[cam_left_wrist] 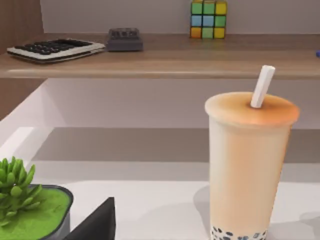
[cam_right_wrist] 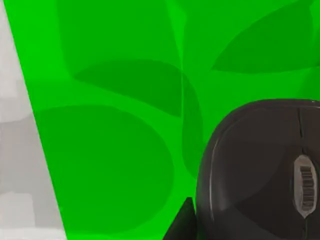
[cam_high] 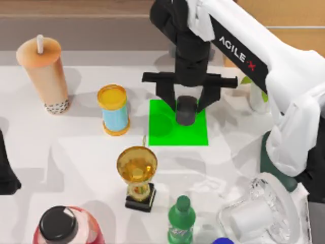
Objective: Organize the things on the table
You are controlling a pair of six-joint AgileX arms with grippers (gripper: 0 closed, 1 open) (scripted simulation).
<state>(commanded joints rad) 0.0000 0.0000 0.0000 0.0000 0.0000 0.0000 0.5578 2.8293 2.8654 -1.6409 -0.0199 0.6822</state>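
Black mouse (cam_high: pixel 186 110) between right fingers (cam_high: pixel 165 95) (spread)

We see black oval mouse (cam_high: pixel 186 110) flat on green mat (cam_high: pixel 167 133) mid-table; tall orange-beige bubble-tea cup (cam_high: pixel 44 74) upright far left, white straw (cam_high: pixel 39 44) up.

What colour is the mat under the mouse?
Bright green mat, clearest in the right wrist view, beneath the black mouse.

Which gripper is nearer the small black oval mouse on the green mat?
Right. The right gripper hangs directly over the small black oval mouse on the green mat, fingers spread either side. The left arm sits parked at the table's left edge.
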